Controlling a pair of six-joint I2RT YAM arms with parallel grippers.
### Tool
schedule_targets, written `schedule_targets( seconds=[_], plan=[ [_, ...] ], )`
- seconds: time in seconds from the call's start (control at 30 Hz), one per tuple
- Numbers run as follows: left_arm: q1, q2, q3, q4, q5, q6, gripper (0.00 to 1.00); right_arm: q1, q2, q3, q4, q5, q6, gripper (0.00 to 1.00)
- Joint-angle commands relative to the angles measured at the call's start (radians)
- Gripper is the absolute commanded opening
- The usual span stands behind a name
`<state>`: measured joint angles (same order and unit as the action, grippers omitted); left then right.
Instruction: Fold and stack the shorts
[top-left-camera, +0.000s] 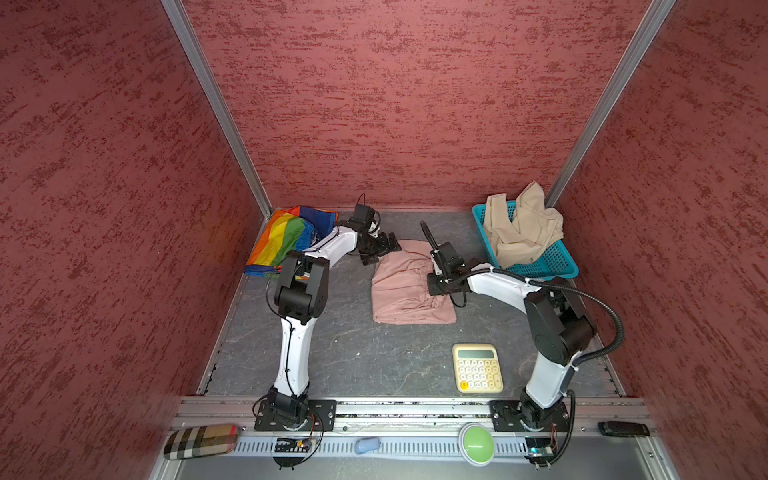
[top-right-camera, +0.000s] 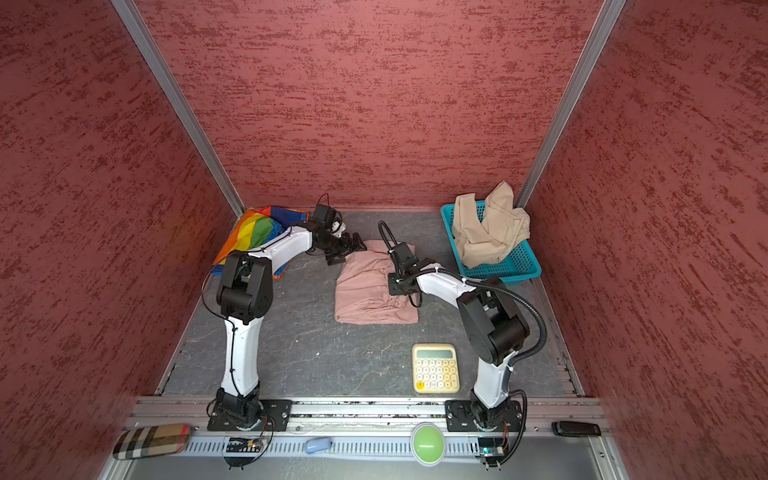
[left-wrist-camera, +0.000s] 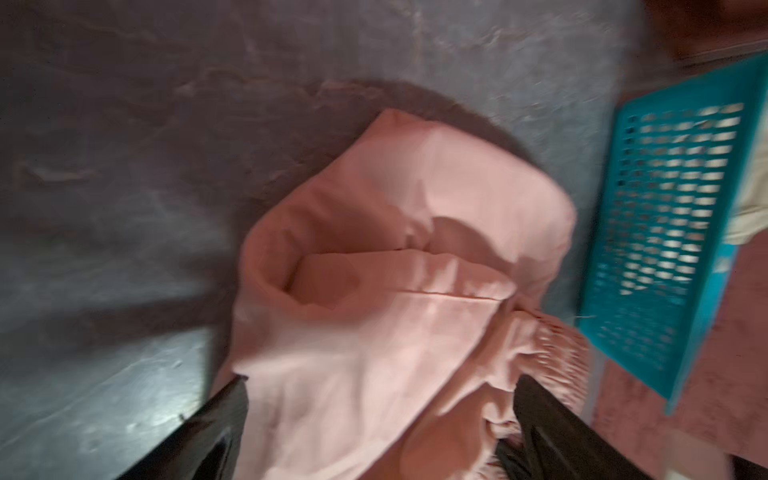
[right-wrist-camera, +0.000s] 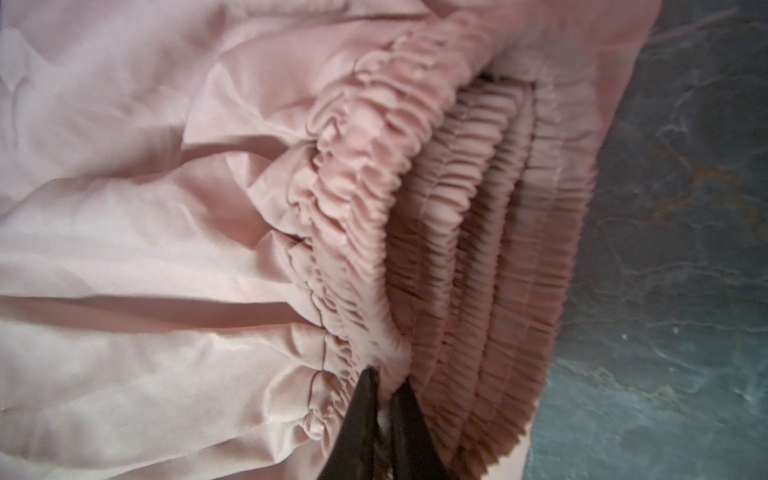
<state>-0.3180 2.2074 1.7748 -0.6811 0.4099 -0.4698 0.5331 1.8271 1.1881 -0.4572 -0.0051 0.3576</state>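
Mid-bench, the right end effector (right-wrist-camera: 384, 380) pinches the pink shorts (top-left-camera: 409, 286) by the gathered waistband (right-wrist-camera: 365, 187) while the left end effector (top-left-camera: 380, 249) hovers wide open at their far edge, apparently starting a fold that next needs a matching grip.

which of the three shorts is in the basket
The beige shorts, heaped in the teal basket; the pink shorts and the rainbow shorts lie on the table.
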Motion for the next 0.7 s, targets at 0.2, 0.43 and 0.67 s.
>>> schedule_targets(
  seconds=[0.2,0.43,0.67],
  plan=[
    [0.0,0.052,0.122,-0.156,-0.185,0.175,0.84,-0.015,-0.017,0.004,-0.014,0.006,-0.023,0.1],
    [-0.001,0.124,0.191,-0.145,-0.19,0.177,0.55,-0.021,-0.03,-0.01,-0.008,-0.005,-0.019,0.09],
    [0.004,0.164,0.206,-0.105,-0.163,0.163,0.59,-0.029,-0.04,-0.021,-0.001,-0.014,-0.017,0.08]
  ],
)
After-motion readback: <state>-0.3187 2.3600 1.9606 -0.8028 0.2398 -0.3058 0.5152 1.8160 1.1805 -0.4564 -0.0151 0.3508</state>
